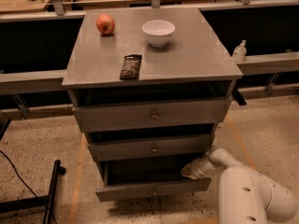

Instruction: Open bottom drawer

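Observation:
The grey cabinet has three drawer fronts. The bottom drawer (149,189) is the lowest and narrowest, and it stands pulled out a little, with a dark gap above its front. A small knob shows on its front here. My gripper (188,171) is at the right end of that gap, just above the bottom drawer's top edge and under the middle drawer (154,148). My white arm (247,195) reaches in from the lower right. The wide top drawer (152,115) sits above.
On the cabinet top (196,59) lie a red apple (105,24), a white bowl (158,32) and a dark snack bar (131,66). A black stand leg (51,190) is on the floor at the left. A sanitiser bottle (239,51) sits on the rail at the right.

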You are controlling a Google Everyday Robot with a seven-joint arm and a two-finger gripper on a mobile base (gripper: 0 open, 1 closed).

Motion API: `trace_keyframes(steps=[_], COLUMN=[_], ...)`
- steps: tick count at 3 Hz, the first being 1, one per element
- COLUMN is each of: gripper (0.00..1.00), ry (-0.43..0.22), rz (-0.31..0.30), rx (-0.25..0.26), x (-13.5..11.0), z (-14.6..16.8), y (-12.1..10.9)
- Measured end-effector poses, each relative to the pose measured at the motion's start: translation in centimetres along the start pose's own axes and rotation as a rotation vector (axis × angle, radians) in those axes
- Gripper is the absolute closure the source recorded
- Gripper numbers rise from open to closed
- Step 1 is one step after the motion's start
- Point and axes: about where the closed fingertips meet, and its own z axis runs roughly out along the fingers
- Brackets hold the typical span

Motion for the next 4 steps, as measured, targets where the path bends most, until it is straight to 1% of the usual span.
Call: trace_keyframes(steps=[1, 3, 4], gripper=[0.82, 0.36, 0.34], ry=[0.0, 0.0, 0.0], rz=[0.0, 0.0, 0.0], rx=[0.0, 0.0, 0.0], x=[0.0, -0.01, -0.01], z=[0.0, 0.0, 0.01], y=[0.0, 0.0, 0.0])
